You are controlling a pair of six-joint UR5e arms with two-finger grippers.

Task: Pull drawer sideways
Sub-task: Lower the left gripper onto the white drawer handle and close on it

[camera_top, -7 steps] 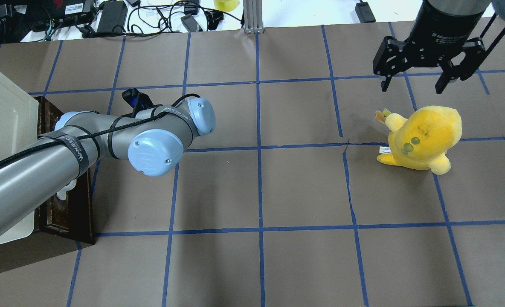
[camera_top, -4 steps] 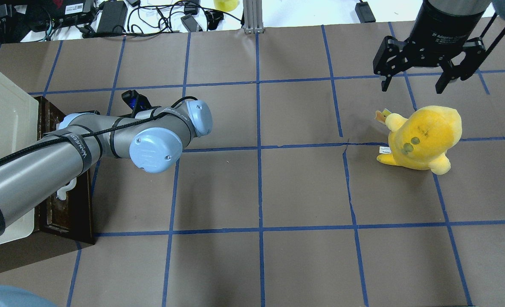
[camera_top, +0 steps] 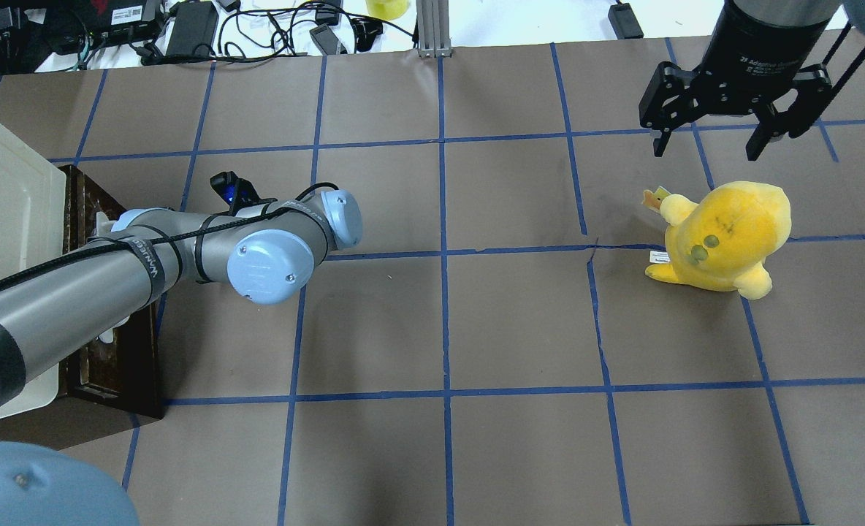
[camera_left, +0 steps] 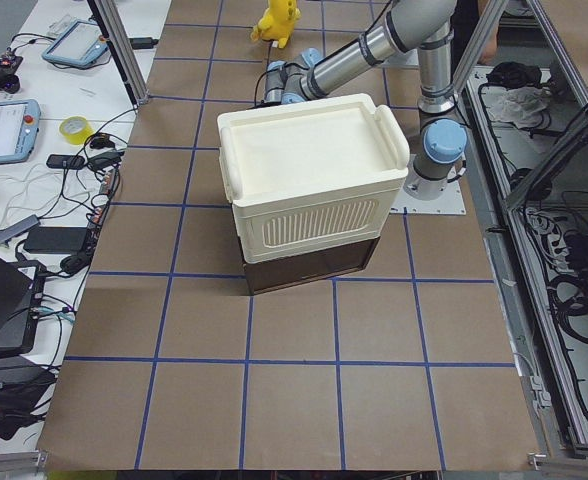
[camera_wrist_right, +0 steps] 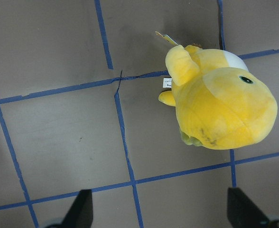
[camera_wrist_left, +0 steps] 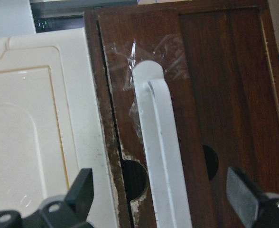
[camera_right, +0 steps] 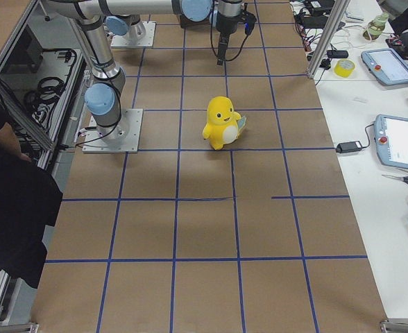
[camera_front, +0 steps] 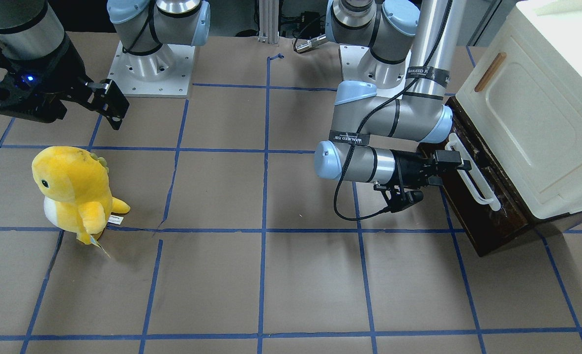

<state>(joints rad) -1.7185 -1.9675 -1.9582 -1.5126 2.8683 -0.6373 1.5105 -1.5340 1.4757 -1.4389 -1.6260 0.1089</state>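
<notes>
Currently listing, item by item.

Drawer (camera_wrist_left: 225, 95): lying shut, by the look of it, under the cream-white cabinet (camera_front: 532, 113) at the robot's left end of the table (camera_top: 440, 329), its dark front facing the arm.

Left gripper (camera_wrist_left: 162, 190): hanging before the white bar handle (camera_wrist_left: 158, 142), jaws standing wide with the bar between them and neither finger seeming to touch it.

Right gripper (camera_top: 706, 151): hovering wide open near the yellow plush (camera_top: 725, 230), well apart from the work.

Risks:
- The grip is lining up near one end of the bar, so a pull could be twisting the drawer and jamming it.
- Clear tape (camera_wrist_left: 144, 57) is covering that end's mount, hinting at a weak fixing that might be giving way.
- The finger on the cabinet side is sitting over the cream door's edge and could be catching it on closing.
- The whole cabinet might be sliding over the paper instead of the drawer coming out.

Hidden:
- The overhead view is losing gripper and handle under the left arm.
- The drawer's sides and floor are not showing.
- The far end of the bar is being cut off in the wrist view.
</notes>
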